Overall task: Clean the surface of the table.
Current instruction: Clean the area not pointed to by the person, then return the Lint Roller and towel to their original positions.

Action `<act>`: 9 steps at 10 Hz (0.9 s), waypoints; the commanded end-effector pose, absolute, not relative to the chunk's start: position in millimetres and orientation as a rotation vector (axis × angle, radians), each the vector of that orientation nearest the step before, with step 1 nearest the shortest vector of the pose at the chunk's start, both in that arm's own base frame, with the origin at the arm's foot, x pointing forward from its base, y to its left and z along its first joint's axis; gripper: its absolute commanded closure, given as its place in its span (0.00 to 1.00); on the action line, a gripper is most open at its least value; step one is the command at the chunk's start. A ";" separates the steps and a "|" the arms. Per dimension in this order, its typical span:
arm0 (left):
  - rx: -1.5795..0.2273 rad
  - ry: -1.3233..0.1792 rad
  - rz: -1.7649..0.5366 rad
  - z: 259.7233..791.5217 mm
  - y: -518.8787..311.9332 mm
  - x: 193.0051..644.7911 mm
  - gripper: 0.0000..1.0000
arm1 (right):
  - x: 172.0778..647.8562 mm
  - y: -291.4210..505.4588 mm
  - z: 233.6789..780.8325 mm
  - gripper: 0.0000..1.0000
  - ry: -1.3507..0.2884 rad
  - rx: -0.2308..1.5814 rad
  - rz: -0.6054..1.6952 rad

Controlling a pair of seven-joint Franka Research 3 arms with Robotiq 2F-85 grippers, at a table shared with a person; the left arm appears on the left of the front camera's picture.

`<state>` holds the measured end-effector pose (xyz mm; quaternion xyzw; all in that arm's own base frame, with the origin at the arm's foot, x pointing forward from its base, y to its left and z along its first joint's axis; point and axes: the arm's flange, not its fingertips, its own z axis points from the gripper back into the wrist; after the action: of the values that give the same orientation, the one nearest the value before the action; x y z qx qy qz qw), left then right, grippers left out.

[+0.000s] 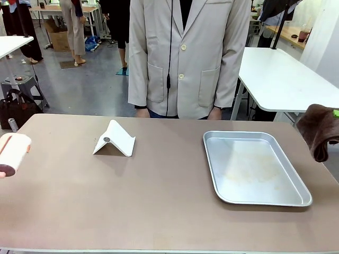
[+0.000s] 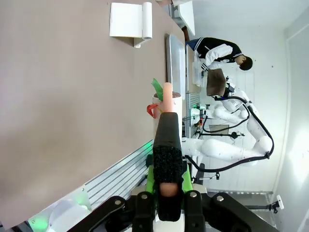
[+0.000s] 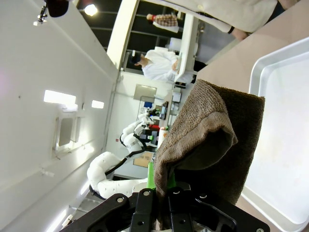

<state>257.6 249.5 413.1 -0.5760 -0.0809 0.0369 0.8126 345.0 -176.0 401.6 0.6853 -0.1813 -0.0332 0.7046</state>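
Observation:
The taupe-brown table (image 1: 159, 201) spreads across the front view. At its left edge a white lint roller (image 1: 13, 152) hangs above the surface. In the left wrist view my left gripper (image 2: 167, 176) is shut on the roller's black handle (image 2: 167, 140), and the white roll (image 2: 167, 104) points away over the table (image 2: 72, 96). At the right edge a dark brown cloth (image 1: 319, 129) hangs in the air above the table. My right gripper (image 3: 163, 195) is shut on that cloth (image 3: 207, 140), which droops over the fingers.
A silver metal tray (image 1: 212, 159) lies on the right half of the table. A white folded stand (image 1: 114, 139) sits left of centre. A person in a pale jacket (image 1: 185, 58) stands at the far edge, hands down. White tables stand behind.

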 end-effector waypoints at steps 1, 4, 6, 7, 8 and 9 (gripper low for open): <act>-1.217 -0.175 0.086 415.3 247.7 265.2 0.78 | 343.1 -176.1 405.3 0.93 -0.408 1.532 -0.064; -1.217 -0.175 0.086 415.3 247.7 265.2 0.78 | 343.1 -176.1 405.3 0.93 -0.408 1.532 -0.064; -1.217 -0.175 0.086 415.3 247.7 265.2 0.78 | 343.1 -176.1 405.3 0.93 -0.408 1.532 -0.064; -1.217 -0.175 0.086 415.3 247.7 265.2 0.78 | 343.1 -176.1 405.3 0.93 -0.408 1.532 -0.064; -1.217 -0.175 0.086 415.3 247.7 265.2 0.78 | 343.1 -176.1 405.3 0.93 -0.408 1.532 -0.064; -1.217 -0.175 0.086 415.3 247.7 265.2 0.78 | 343.1 -176.1 405.3 0.93 -0.408 1.532 -0.064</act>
<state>263.6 248.4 411.7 -0.5672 -0.0814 0.0364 0.8187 345.0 -176.0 401.6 0.6853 -0.1813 -0.0332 0.7046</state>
